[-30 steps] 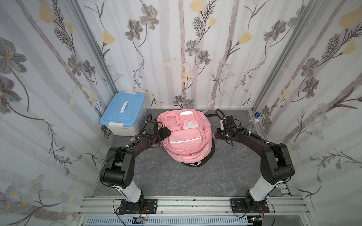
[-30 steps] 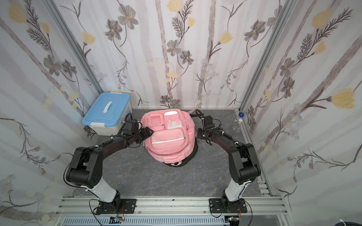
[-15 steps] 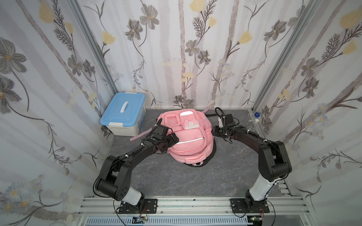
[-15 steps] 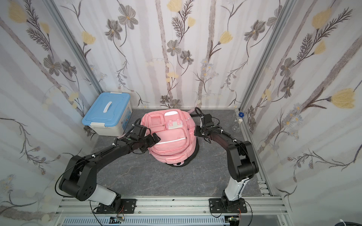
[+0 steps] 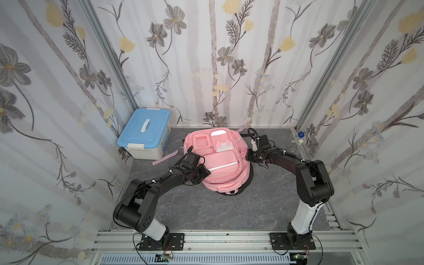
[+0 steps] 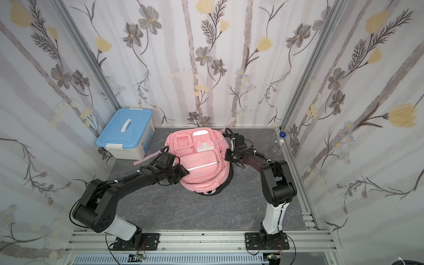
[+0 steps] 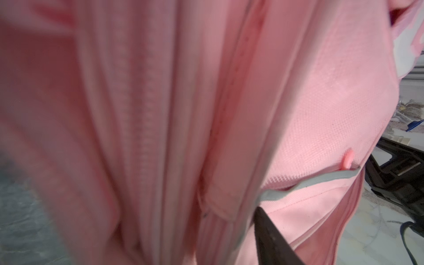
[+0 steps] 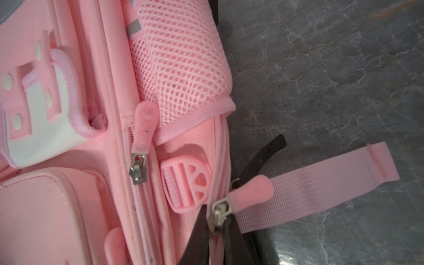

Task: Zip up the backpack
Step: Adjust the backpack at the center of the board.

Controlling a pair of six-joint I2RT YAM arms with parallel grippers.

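Note:
A pink backpack (image 5: 218, 160) lies front side up in the middle of the grey table, seen in both top views. My right gripper (image 8: 216, 226) is at the bag's right side, shut on a metal zipper slider (image 8: 218, 215) with a pink pull tab (image 8: 252, 190). A second slider (image 8: 137, 171) sits on the neighbouring zip. My left gripper (image 5: 203, 171) presses into the bag's left side. In the left wrist view only one dark finger (image 7: 268, 234) shows against bunched pink fabric. The other finger is hidden, so the jaws' state does not show.
A white box with a blue lid (image 5: 144, 135) stands at the back left. A loose pink strap (image 5: 165, 158) trails from the bag toward it. A small bottle with a blue cap (image 5: 299, 137) stands at the back right corner. Flowered walls close three sides.
My left arm swung back along the bag's left side and pushed into the fabric. My right gripper closed on the zipper slider at the bag's right side.

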